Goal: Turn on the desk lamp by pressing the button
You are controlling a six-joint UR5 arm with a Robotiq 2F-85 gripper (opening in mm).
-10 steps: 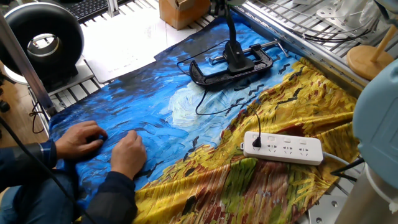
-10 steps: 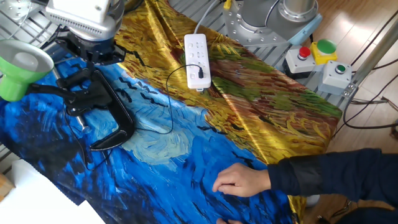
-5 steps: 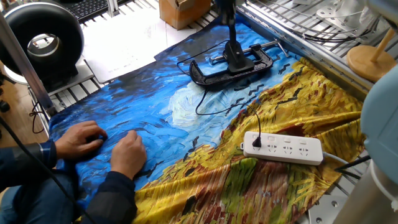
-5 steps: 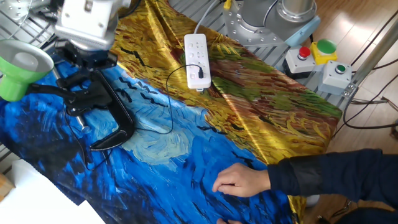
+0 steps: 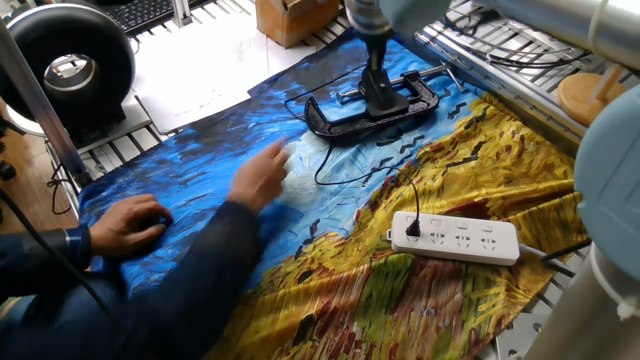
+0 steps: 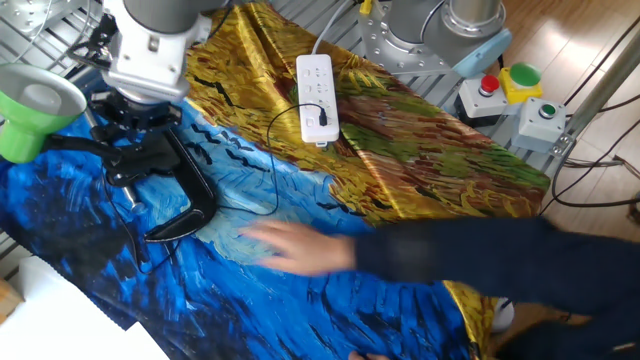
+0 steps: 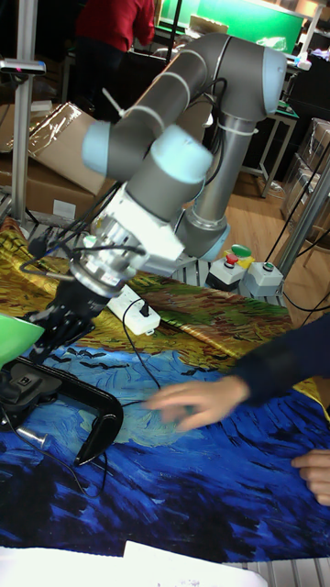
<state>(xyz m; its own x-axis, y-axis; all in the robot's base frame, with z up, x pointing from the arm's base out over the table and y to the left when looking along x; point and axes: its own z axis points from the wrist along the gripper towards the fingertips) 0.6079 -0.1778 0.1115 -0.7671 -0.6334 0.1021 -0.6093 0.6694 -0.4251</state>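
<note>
The desk lamp lies on the painted cloth. Its green cone shade (image 6: 28,108) is at the far left, and its black C-clamp base (image 6: 172,190) rests on the blue part. The same clamp base (image 5: 372,103) sits at the top middle of one fixed view, its black bendable arm (image 5: 376,62) rising from it. My gripper (image 6: 140,118) hangs just over the clamp's upper end, beside the shade. In the tall fixed view the gripper (image 7: 57,328) has dark fingers right above the clamp (image 7: 66,404). No view shows the fingertips' gap, and I cannot make out the button.
A person's blurred hand (image 5: 264,176) reaches over the blue cloth near the lamp's cord; the other hand (image 5: 128,222) rests at the left. A white power strip (image 5: 455,237) lies on the yellow part. A black ring-shaped device (image 5: 65,70) stands at the back left.
The person's right hand lifted off the cloth and swept toward the lamp. My gripper came down closer over the clamp base.
</note>
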